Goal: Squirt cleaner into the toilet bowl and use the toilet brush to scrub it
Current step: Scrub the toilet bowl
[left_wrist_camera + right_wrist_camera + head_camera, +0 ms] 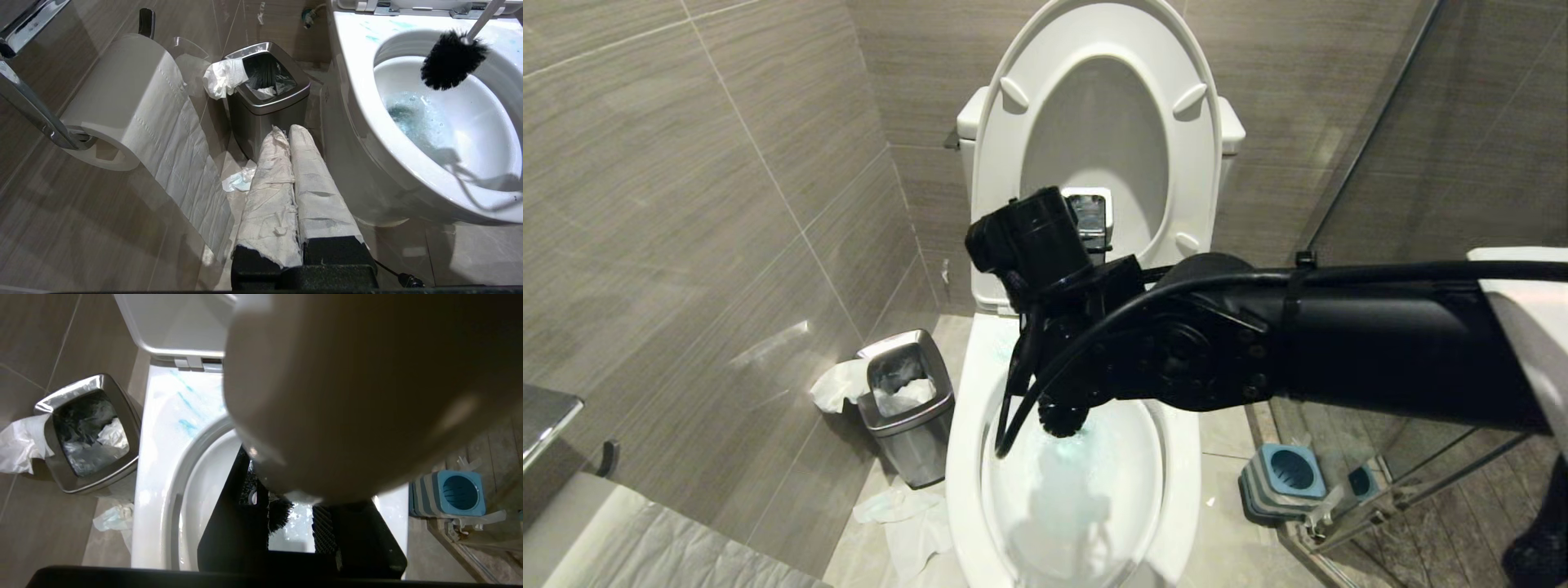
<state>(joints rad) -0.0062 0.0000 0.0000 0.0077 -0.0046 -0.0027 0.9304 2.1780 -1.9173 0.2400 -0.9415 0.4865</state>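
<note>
The white toilet bowl (964, 457) stands with seat and lid raised. My right gripper (1054, 359) reaches in from the right and hangs over the bowl, shut on the handle of the toilet brush. The black brush head (1062, 418) hangs well above the water at the back of the bowl (359, 102), clear in the left wrist view (451, 61). In the right wrist view the handle's rounded knob (347, 396) hides most of the gripper (286, 506). Blue cleaner streaks the back rim (186, 412) and tints the water (416, 122). My left gripper (288, 130), wrapped in tissue, sits shut beside the bowl.
A steel waste bin (907, 408) with a dark liner stands left of the toilet, with tissue scraps (898, 506) on the floor by it. The blue-topped brush holder (1286, 482) sits on the floor at the right, by a glass shower door (1421, 122). A toilet paper roll (122, 94) hangs left.
</note>
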